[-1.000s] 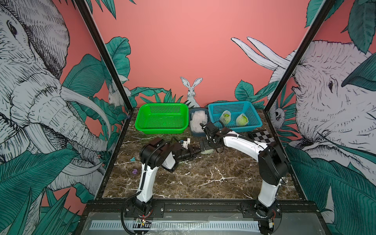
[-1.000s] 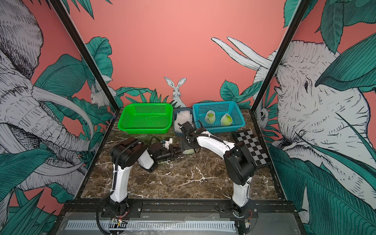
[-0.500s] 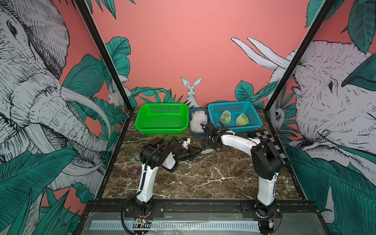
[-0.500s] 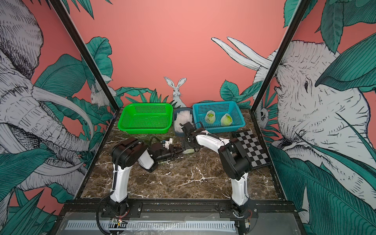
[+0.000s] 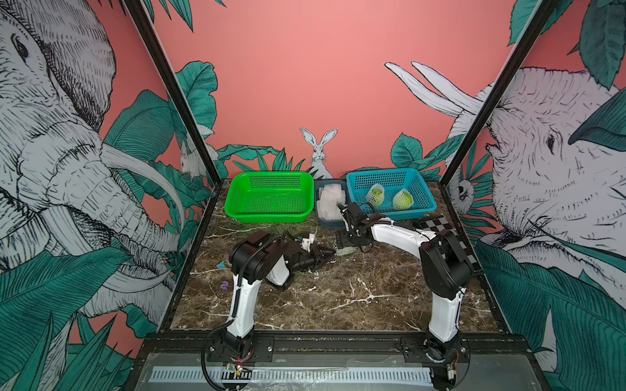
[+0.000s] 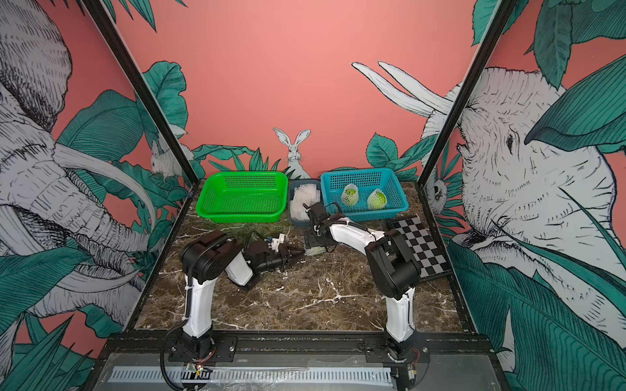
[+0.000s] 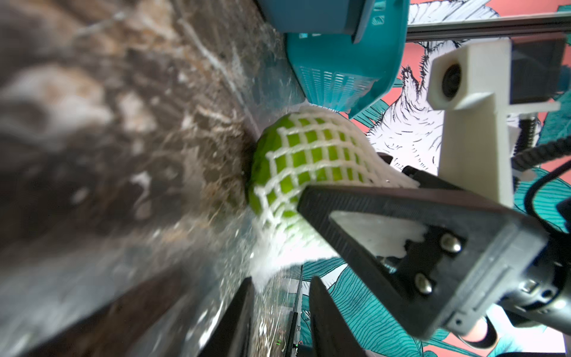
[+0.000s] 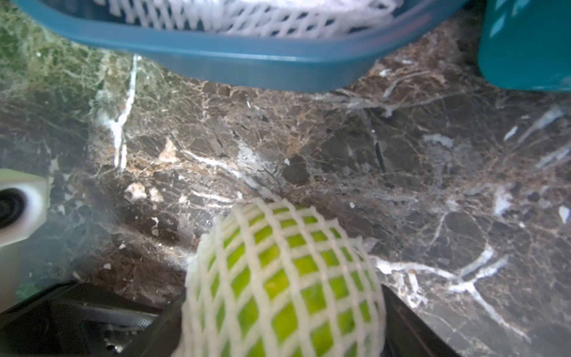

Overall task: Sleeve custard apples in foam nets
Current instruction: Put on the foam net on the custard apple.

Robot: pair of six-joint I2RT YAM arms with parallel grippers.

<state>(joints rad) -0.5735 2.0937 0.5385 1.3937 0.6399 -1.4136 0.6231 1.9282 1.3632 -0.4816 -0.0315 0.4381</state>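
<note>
One custard apple (image 5: 346, 251) (image 6: 313, 251) lies on the marble table, bright green inside a white foam net (image 7: 312, 145) (image 8: 278, 272). My right gripper (image 5: 345, 244) (image 8: 282, 309) comes down over it, a finger pressed to each side of the netted fruit. The left gripper (image 5: 330, 255) (image 7: 281, 279) is just left of it and open, with the net's loose edge at its fingertips and nothing between the jaws. Two more sleeved custard apples (image 5: 375, 196) (image 5: 403, 200) sit in the blue basket (image 5: 389, 174). Spare foam nets (image 5: 330, 203) fill a grey-blue tray.
An empty green basket (image 5: 267, 199) stands at the back left, beside the net tray and the blue basket. A checkerboard (image 5: 440, 226) lies at the right edge. A purple bit (image 5: 223, 286) and a teal scrap (image 5: 221, 264) lie near the left wall.
The left gripper's jaws have parted and let go of the net's edge. The right gripper's jaws have narrowed around the netted fruit, and the right arm's elbow has swung left.
</note>
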